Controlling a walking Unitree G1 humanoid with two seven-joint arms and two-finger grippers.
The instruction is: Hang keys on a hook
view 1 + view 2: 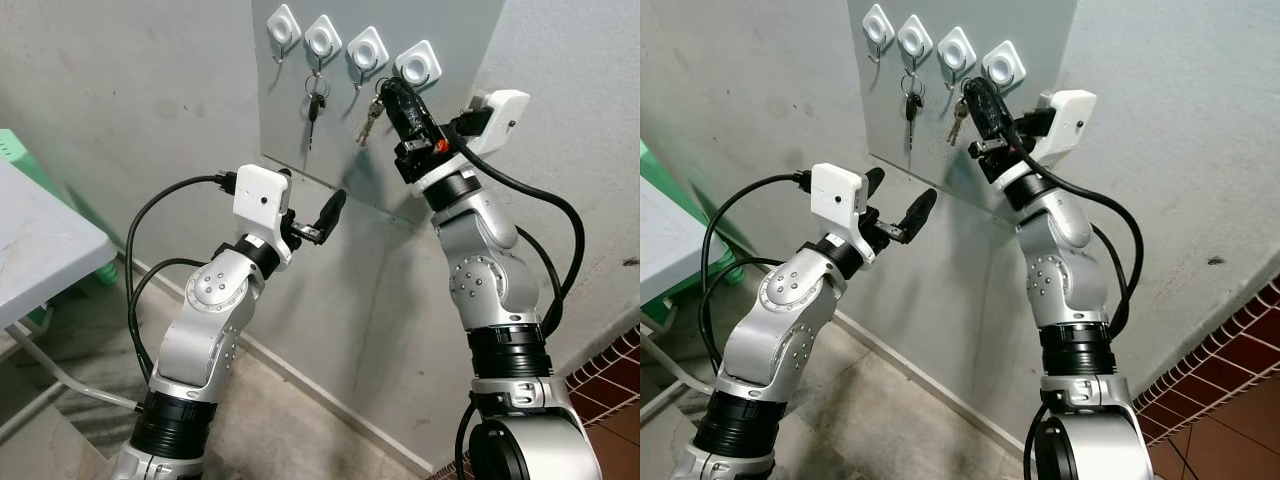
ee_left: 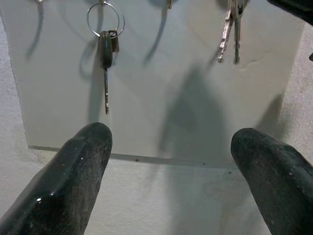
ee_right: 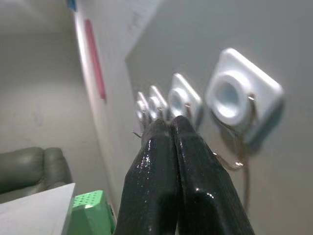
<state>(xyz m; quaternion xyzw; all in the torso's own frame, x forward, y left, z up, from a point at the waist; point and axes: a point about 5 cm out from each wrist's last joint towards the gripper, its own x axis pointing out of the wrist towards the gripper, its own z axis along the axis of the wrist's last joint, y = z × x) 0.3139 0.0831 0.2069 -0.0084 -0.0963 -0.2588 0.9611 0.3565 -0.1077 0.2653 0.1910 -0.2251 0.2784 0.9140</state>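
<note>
Four white hooks sit in a row on a grey wall panel [image 1: 450, 130]. A black-headed key [image 1: 315, 104] hangs on its ring from the second hook [image 1: 323, 38]. My right gripper [image 1: 386, 90] is raised to the panel with its fingers pressed shut, its tip between the third hook [image 1: 367, 50] and the fourth hook [image 1: 418, 65]. A bunch of silver keys [image 1: 368, 120] dangles from that tip, just below the third hook; I cannot tell whether the ring touches the hook. My left gripper [image 1: 313, 188] is open and holds nothing, lower down, pointing at the panel's bottom edge.
A white table [image 1: 40, 250] and a green plastic stool [image 1: 25, 155] stand to the left. The plastered wall [image 1: 150, 90] runs around the panel. Red floor tiles [image 1: 610, 385] show at the lower right. A dark sofa [image 3: 29, 169] lies far off.
</note>
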